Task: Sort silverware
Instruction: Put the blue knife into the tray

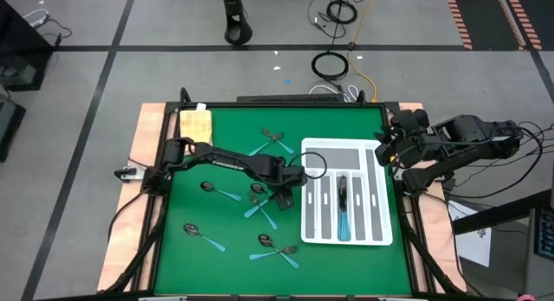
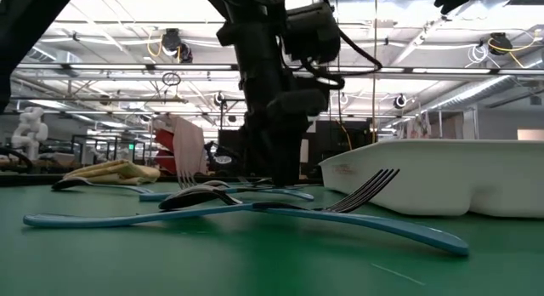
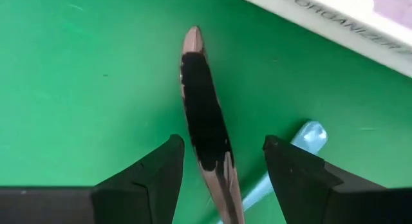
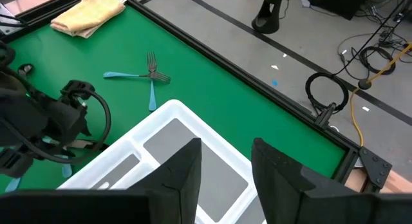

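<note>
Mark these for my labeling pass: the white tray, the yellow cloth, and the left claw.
white tray (image 1: 381, 241), high view, bare front rim.
yellow cloth (image 1: 196, 122), high view, middle of the fold.
left claw (image 3: 222, 161), left wrist view, midway between its fingertips.

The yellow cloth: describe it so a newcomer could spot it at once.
Start at the green table and go to its far left corner, farthest from the white divided tray. The folded yellow cloth lies there alone; it is the only soft, yellow thing, unlike the teal-handled silverware.

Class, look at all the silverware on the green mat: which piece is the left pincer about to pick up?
The knife lying between the open fingers of the left pincer, just left of the white tray. The other loose pieces lie apart from it.
</note>
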